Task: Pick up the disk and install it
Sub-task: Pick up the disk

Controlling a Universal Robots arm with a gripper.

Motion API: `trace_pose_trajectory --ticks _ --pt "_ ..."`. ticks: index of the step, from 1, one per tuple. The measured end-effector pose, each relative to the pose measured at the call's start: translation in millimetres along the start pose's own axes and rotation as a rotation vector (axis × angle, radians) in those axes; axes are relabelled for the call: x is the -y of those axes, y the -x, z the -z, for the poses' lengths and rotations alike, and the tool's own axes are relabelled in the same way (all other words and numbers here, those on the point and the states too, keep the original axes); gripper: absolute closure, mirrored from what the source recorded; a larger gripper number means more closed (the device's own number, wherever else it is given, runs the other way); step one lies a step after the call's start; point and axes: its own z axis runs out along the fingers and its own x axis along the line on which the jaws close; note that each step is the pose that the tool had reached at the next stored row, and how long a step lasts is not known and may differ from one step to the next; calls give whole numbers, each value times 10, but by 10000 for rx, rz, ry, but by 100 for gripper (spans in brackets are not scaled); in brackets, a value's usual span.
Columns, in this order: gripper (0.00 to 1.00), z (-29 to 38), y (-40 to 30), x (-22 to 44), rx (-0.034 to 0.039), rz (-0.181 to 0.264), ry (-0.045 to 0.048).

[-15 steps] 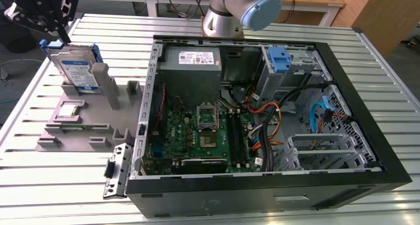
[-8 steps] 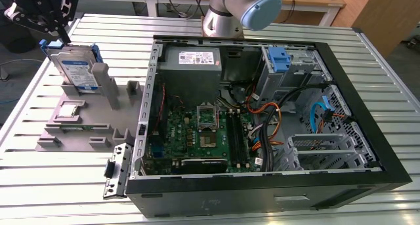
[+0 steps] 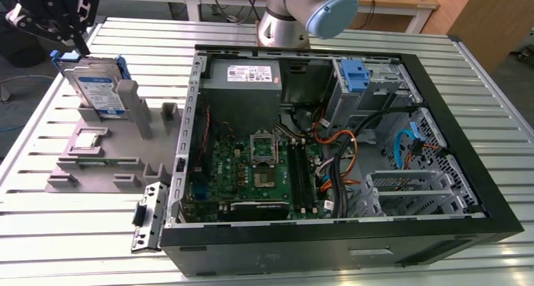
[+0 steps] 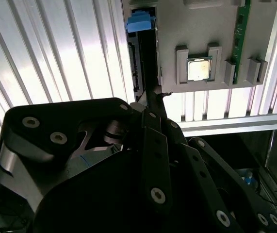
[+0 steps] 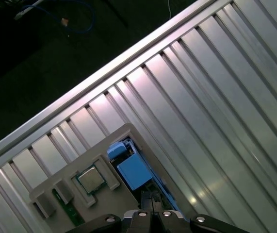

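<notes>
The disk [image 3: 99,89] stands on edge in a slot of the grey holder [image 3: 109,154]. The holder sits on the table [image 3: 50,236] outside the case [image 3: 467,161], off the case's open side toward the exterior view's left. The disk's long axis runs nearly upright, leaning a little. Its labelled face is turned toward the exterior camera, and its blue frame shows along the top and side edges.

The hand [image 3: 77,40] hangs right over the disk's top edge, on the side of the holder away from the case, so the disk lies straight below it. In the second wrist view the disk [image 4: 147,58] appears edge-on as a thin dark strip with a blue tab at its end. The strip runs directly out from the tip of the hand [image 4: 154,97], so I judge the two to be lined up along the disk's thin edge. The first wrist view shows the same, with the blue tab just beyond the hand [image 5: 150,206].

The hand is closed, holding nothing; I cannot tell whether it is already touching the frame. The disk sits in its slot, not yet lifted.
</notes>
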Motion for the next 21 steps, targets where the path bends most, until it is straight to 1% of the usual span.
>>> trace_pose_trajectory --ticks 6,11,15,21 --pt "90 -1 0 0 -17 433 12" --pt "90 -2 0 0 -35 907 24" --pt "90 -5 0 1 -52 1411 39" --pt "90 -12 0 1 -91 2387 65"
